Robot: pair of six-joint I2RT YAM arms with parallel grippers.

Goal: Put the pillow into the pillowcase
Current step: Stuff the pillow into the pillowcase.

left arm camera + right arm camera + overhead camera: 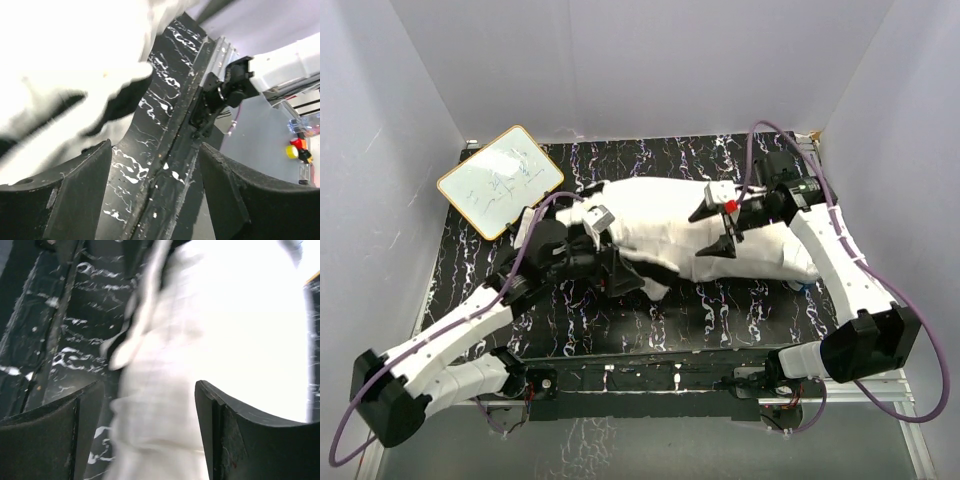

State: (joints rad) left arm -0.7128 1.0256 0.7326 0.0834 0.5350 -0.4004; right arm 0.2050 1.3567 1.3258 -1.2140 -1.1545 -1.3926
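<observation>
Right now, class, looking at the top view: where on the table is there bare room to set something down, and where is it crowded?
Bare mat lies between the pillow and the front rail, and behind the pillow, right of the whiteboard. The middle is crowded: pillow, pillowcase, left hand and right hand.

Robotics lab test booth: plain white walls (650,60) box in a black marbled table (720,315); cabled robot arms (450,345) bolted along a metal rail (650,375) at bottom; whiteboard (500,180) upper left.
</observation>
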